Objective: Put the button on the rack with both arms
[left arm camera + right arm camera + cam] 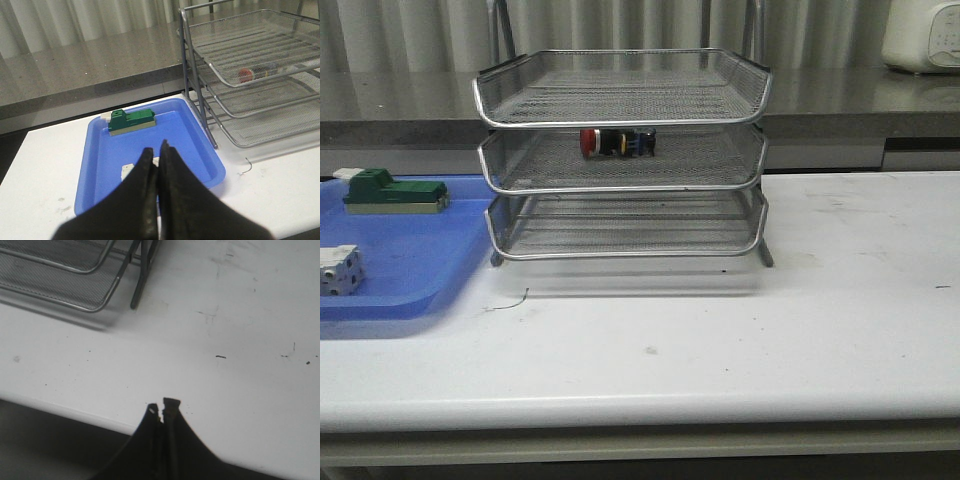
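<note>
**Already on the middle tier: the button lies in the rack**

Plainly, the button point(617, 142) lies on its side on the middle tier of the rack point(620, 150), its red mushroom head pointing toward the robot's left and its black, yellow and blue body toward the right. The top tier's rounded rim crosses just above it. Neither arm shows in the front view, and nothing stands between the camera and the rack's open front.

To the rack's left sits a flat blue tray point(410, 265) of smooth plastic, carrying a green-and-white block point(395, 192) near its far edge and a white cube-like block point(338, 270) nearer the front. A thin bent wire scrap point(512, 299) lies on the white table point(820, 320) just before the rack. The table is scuffed and speckled; the tiers are fine silver mesh bound by round metal rod.

The left wrist view shows the left gripper point(156, 150) poised over the tray with its dark tapered fingers pressed together, holding nothing; through the mesh it catches the button's red head and, faintly, its darker body. The right wrist view shows the right gripper point(162, 405) likewise closed and empty above bare tabletop near the table's front edge, with only a corner of the rack and one upright post in sight, and no button.
</note>
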Tool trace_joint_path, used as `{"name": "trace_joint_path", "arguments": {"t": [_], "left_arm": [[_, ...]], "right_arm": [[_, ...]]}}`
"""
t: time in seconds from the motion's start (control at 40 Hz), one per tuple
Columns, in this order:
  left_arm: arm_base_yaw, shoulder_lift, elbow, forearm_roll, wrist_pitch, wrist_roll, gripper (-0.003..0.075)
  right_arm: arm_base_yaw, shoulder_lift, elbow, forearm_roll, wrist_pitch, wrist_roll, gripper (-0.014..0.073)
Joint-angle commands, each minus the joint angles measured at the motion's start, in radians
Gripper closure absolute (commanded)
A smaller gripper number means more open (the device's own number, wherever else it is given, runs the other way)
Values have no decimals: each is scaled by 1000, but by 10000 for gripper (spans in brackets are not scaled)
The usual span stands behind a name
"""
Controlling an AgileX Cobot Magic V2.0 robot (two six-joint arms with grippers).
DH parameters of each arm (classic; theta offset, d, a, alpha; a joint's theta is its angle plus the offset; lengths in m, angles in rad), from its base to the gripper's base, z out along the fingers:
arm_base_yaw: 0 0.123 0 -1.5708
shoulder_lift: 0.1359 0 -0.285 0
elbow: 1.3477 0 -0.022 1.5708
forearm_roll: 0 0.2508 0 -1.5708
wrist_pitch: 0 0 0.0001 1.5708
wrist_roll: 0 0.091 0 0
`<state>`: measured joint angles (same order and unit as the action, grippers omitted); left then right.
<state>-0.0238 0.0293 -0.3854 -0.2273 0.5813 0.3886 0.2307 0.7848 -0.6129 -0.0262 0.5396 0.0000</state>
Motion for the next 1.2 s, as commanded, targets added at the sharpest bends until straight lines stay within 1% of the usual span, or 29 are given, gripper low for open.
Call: {"name": "trace_joint_path", "arguments": {"t": [0.0, 0.175, 0.275, 0.375, 1.174], "left_arm": [[3, 13, -24, -18, -83, -9, 739], [3, 13, -24, -18, -83, -9, 739], [3, 13, -24, -18, -83, -9, 739], [3, 13, -24, -18, -83, -9, 739], [3, 13, -24, -18, -81, -9, 739]], "right_arm": [[-4, -132, 68, 19, -145, 0, 653], [-4, -342, 194, 26, -180, 0, 653], [-4, -433, 228, 34, -182, 0, 653], [-4, -484, 234, 51, -185, 0, 653], [-4, -502, 234, 52, -191, 0, 653]]}}
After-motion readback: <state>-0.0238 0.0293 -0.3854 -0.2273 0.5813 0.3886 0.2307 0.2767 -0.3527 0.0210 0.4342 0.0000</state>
